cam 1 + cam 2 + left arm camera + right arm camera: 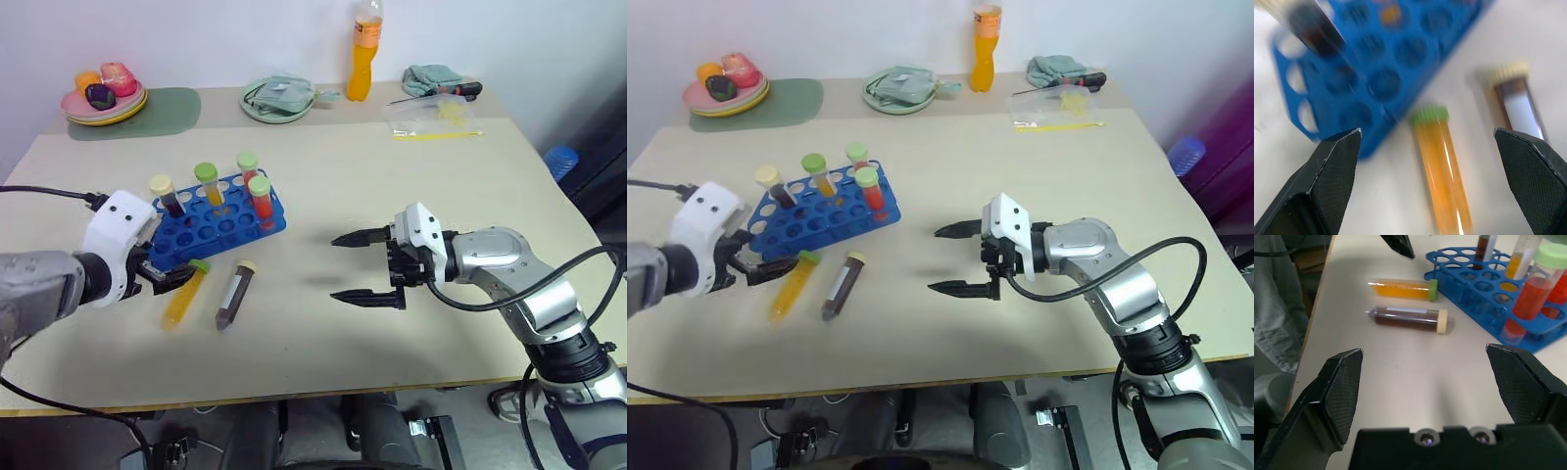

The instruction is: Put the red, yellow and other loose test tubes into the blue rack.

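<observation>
Orange-filled green-capped tube (184,297) and dark brown cream-capped tube (232,292) lie loose beside the blue plastic rack (223,225); both grippers' jaws apart, empty; orange bottle (361,49) stands far back on the counter (411,176).

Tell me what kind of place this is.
Likely a lab or test room set up for robot practice, not a real wet lab: a plain table carries a blue rack of test tubes beside household props, such as a plate of toy fruit and an orange bottle.

Bright, even light – soft shadows on table (323,186), left wrist view blurred
</observation>
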Tool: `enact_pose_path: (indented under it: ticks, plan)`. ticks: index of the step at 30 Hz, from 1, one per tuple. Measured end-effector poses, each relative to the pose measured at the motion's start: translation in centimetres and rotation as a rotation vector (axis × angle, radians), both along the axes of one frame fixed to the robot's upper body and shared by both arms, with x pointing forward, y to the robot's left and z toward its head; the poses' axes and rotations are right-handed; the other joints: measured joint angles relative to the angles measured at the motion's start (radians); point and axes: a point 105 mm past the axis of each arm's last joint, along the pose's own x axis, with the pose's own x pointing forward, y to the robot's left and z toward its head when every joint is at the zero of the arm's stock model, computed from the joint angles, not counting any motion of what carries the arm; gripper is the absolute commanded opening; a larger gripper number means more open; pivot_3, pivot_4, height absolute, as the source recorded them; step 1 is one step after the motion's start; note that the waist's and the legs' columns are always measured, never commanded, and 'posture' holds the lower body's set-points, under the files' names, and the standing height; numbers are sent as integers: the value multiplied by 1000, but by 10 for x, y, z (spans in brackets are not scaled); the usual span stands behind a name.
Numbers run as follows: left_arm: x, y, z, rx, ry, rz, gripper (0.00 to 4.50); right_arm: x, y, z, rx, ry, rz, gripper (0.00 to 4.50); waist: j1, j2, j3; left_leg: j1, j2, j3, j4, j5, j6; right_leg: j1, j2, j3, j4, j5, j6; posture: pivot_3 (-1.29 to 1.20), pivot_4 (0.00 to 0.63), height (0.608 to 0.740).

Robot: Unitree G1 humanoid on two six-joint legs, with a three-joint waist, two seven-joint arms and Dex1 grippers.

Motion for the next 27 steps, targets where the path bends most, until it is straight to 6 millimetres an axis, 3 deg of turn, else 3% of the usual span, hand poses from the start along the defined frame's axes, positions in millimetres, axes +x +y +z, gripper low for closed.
enact_pose_path:
  ticks: [8, 16, 27]
  plan:
    - [5, -6, -14, -16, 124, 1, 4500, 0, 4, 0, 17, -11, -2, 4467, 2, 0, 0, 0, 2, 0, 0, 0, 0, 0, -1, 0, -1, 0, 0, 0, 150, 740]
    - [13, 5, -25, -11, 165, 115, 4500, -2, 5, -4, 29, -3, -11, 4467, 4, 0, 0, 0, 1, 0, 0, 0, -1, 0, -2, 1, 0, 0, 0, 0, 150, 740]
    - [28, -5, -40, -44, 220, 180, 4500, -7, 11, -2, 45, -16, -4, 4467, 5, 0, 0, 0, 0, 0, 1, 1, -2, 0, -4, 0, 2, 1, 2, 0, 150, 740]
